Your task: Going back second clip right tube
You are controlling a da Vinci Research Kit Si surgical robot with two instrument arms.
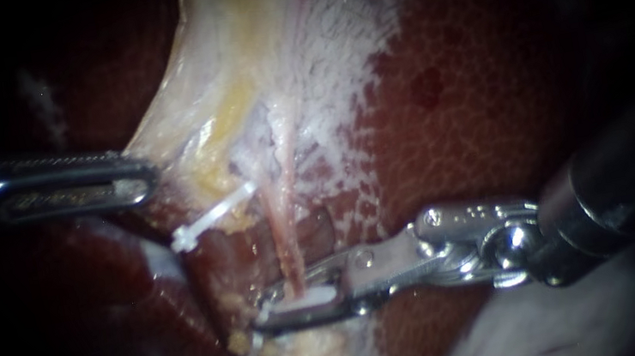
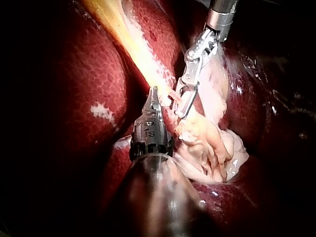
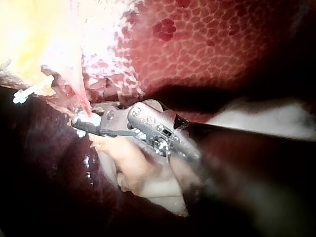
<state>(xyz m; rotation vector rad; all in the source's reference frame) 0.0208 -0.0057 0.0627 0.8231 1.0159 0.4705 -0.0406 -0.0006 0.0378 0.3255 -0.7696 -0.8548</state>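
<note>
Mottled dark-red liver fills the background, with a pale, yellow-streaked sheet of tissue fanning down from the upper middle of the frame. My left instrument comes in at the middle left. Its jaws lie together on the yellowish tissue at that sheet's edge, holding it taut.

My right instrument reaches in from the lower right. Its jaws are closed on the right tube, a thin pink strand running down the centre. A white clip sits on the tube between those jaws, showing through the slot of the near one. I judge they are still pinching it. A slanted clip lies up and to the left, apart from the jaws.

The tube looks soft, wet and easily torn, and the clip looks light and easily knocked. Backing out calls for a straight retreat along the shaft, jaws wide enough not to snag. I would take hold of nothing here.
</note>
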